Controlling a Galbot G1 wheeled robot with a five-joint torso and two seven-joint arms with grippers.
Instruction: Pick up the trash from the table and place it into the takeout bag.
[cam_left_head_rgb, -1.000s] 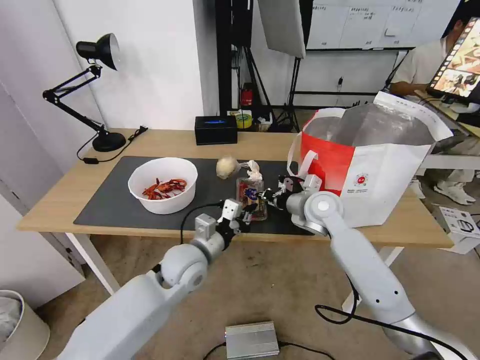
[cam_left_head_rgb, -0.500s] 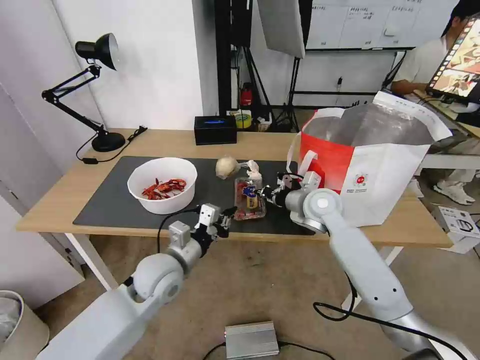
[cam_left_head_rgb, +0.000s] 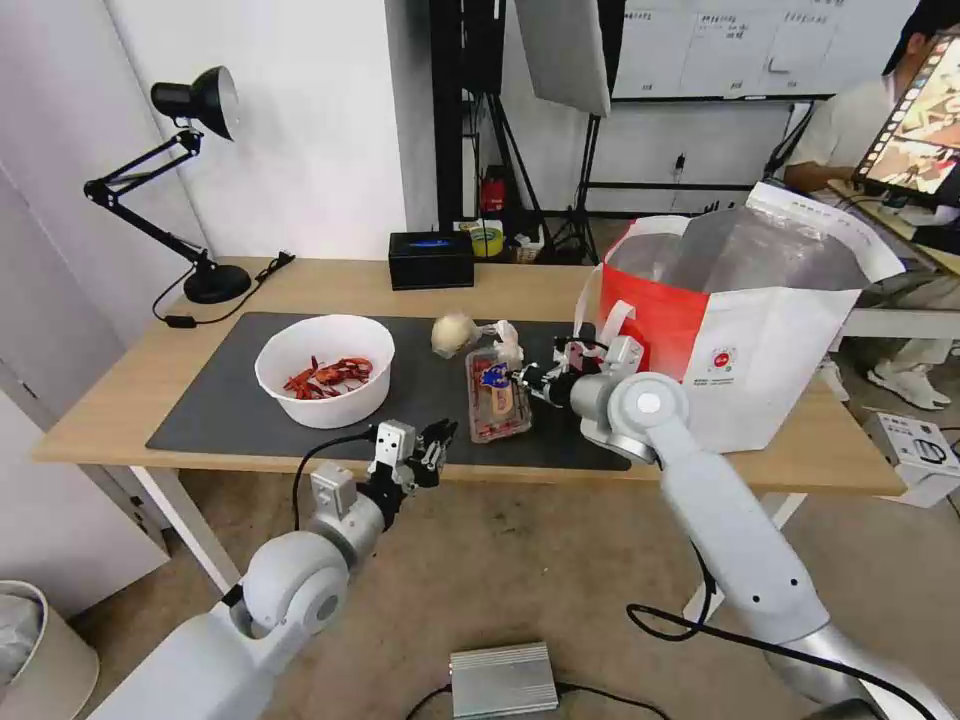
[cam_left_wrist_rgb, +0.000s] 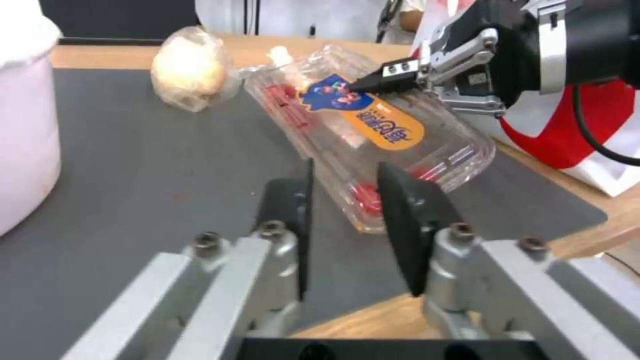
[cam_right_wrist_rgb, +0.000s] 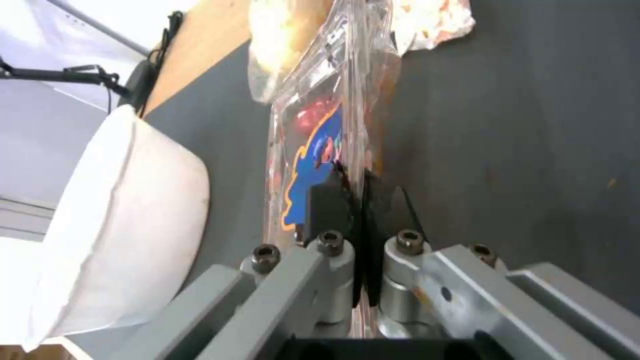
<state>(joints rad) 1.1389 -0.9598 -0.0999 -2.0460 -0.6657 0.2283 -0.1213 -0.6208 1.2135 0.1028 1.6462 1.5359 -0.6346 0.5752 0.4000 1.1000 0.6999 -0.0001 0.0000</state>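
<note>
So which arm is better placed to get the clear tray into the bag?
The right. Its tool is shut on the clear tray's edge, next to the takeout bag. The left tool hangs open at the table's near edge, holding nothing.

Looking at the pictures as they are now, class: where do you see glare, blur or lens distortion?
Head view: wide-angle bending of the wall edges, and bright sheen on the takeout bag foil lining. Left wrist view: the beige ball is washed out and soft. Right wrist view: the clear plastic tray is smeared with reflections, and the white bowl is blurred.
</note>
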